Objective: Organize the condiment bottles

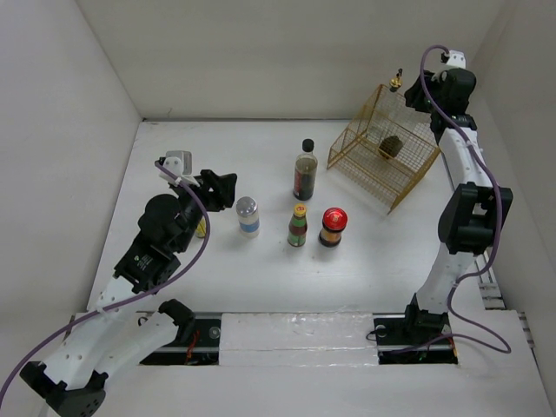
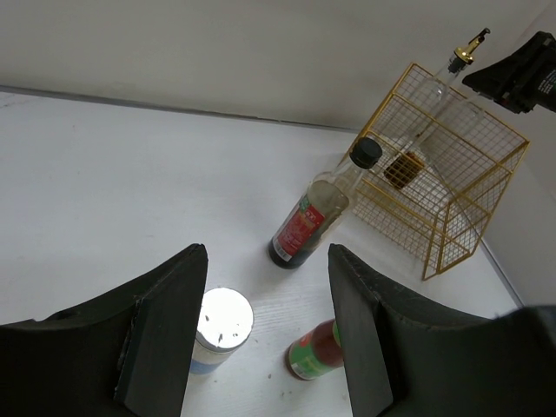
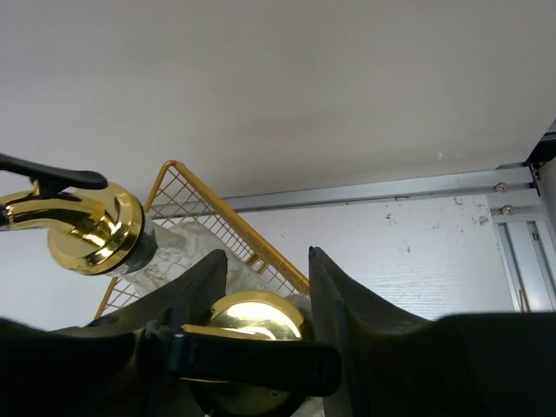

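Observation:
My right gripper (image 1: pixel 426 91) is high at the back right corner of the gold wire basket (image 1: pixel 382 161). In the right wrist view its fingers (image 3: pixel 265 254) closely flank the gold cap of a clear bottle (image 3: pixel 252 323) and are part open. A second gold-capped clear bottle (image 3: pixel 87 228) stands beside it (image 1: pixel 396 82). On the table stand a dark black-capped bottle (image 1: pixel 305 171), a silver-lidded blue-labelled jar (image 1: pixel 248 215), a green yellow-capped bottle (image 1: pixel 298 226) and a squat red-lidded jar (image 1: pixel 332 227). My left gripper (image 1: pixel 217 187) is open and empty, above and left of the silver-lidded jar (image 2: pixel 221 328).
Brown liquid sits in the bottom of a clear bottle inside the basket. A small yellow thing (image 1: pixel 201 228) is partly hidden behind my left arm. White walls close the table at the back and on both sides. A metal rail (image 3: pixel 391 187) runs along the right wall.

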Available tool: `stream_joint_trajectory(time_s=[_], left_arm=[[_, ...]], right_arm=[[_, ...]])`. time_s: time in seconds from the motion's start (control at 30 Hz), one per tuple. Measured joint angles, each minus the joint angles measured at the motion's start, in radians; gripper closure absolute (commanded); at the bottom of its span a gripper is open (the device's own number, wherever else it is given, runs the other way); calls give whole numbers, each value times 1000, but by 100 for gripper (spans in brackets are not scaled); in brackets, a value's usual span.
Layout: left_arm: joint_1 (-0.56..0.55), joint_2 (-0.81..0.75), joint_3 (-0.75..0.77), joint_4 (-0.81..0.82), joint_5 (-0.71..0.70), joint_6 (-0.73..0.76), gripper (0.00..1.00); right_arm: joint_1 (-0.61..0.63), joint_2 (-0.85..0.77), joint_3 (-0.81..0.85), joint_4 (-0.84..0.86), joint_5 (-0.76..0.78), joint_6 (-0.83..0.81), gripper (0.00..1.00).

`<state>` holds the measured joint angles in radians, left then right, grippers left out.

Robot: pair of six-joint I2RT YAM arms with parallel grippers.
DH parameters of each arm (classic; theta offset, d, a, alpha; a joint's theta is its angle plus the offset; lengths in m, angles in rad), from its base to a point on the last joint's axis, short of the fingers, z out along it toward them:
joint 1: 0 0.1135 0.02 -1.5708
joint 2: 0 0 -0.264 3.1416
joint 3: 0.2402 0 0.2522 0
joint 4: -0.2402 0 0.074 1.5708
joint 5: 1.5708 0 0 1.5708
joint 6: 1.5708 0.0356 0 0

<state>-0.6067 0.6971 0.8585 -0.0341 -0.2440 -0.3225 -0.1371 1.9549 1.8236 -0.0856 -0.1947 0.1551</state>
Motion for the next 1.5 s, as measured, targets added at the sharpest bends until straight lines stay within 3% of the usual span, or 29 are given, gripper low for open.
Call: stream_joint_trajectory(time_s=[0.03,0.17,0.3,0.5,0.6,0.63,0.7,0.77,0.8,0.83,0.97,1.1,1.33,1.4,1.5], left_arm=[[0,0,0,0,0,0,46],[0,0,0,0,0,0,46],[0,0,0,0,0,0,46],[0,0,0,0,0,0,46],[0,0,0,0,0,0,46],[0,0,0,0,0,0,46],[0,0,0,0,-1,0,46],[0,0,0,0,-5,0,46],[0,0,0,0,-6,0,46],[0,0,0,0,-8,0,46],[0,0,0,0,-18,0,46],[0,0,0,0,-20,-1,46],[0,-1,0,0,-21,-1,46],[0,-1,0,0,-21,-1,45],[0,-1,0,0,-21,-1,45]], right_arm=[[0,-1,-2,4,0,0,40],[1,-13,-13,11,14,-3,24],[8,-49,-23,11,36,-6,17],[30,-170,-37,19,101,-5,16],[55,-279,-99,42,147,-5,32],[67,-322,-130,53,153,-5,53],[99,-409,-192,69,142,-5,75],[141,-470,-232,90,84,-3,80],[174,-497,-257,108,37,-5,79],[203,-510,-276,119,7,-5,64],[374,-518,-384,145,-99,-53,23],[531,-446,-468,111,-139,-127,11],[577,-328,-483,55,-118,-181,9],[575,-304,-470,54,-98,-187,15],[578,-264,-439,60,-84,-193,31]])
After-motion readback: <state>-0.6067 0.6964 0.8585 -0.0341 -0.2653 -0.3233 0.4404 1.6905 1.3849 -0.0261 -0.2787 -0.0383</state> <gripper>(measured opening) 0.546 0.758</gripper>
